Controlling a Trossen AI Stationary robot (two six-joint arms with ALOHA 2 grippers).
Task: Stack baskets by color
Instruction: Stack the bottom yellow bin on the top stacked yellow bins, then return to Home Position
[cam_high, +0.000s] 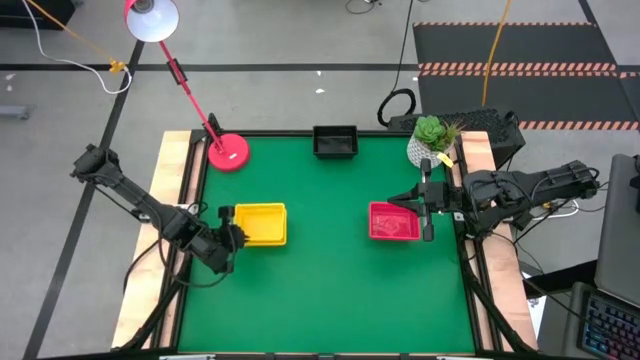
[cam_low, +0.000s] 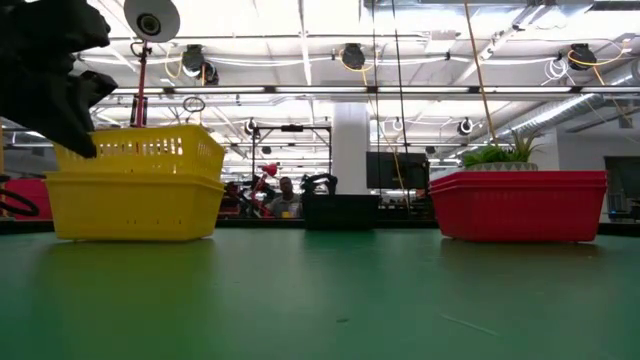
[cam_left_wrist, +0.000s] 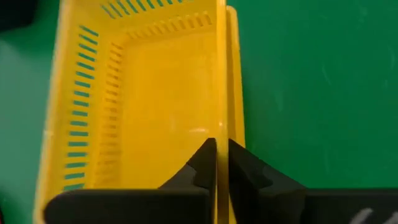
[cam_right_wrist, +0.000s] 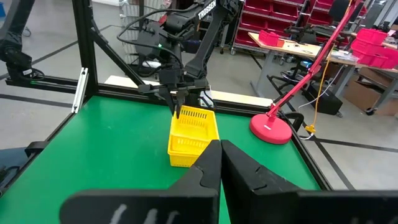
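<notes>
Left gripper (cam_left_wrist: 216, 163): its jaws are pinching the thin wall of the yellow basket stack (cam_high: 261, 223), nearly closed with the wall between them, at the stack's left end on the left side of the bench (cam_high: 320, 300). In the low view the top yellow basket is sitting slightly raised and tilted in the one beneath, so nesting is judged incomplete.

Right gripper (cam_high: 428, 212): its jaws are fully closed and holding nothing, hanging at the right edge of the red-pink basket stack (cam_high: 393, 221), right of centre.

The black basket stack (cam_high: 335, 141) is resting at the far edge, mid-bench. A white plant pot (cam_high: 424, 151) and red lamp base (cam_high: 229, 152) are standing in the far corners.

Handling judgement: the baskets are looking light, thin and somewhat flexible; the perforated rim is the sound place to grip, mid-wall, to avoid tipping.
</notes>
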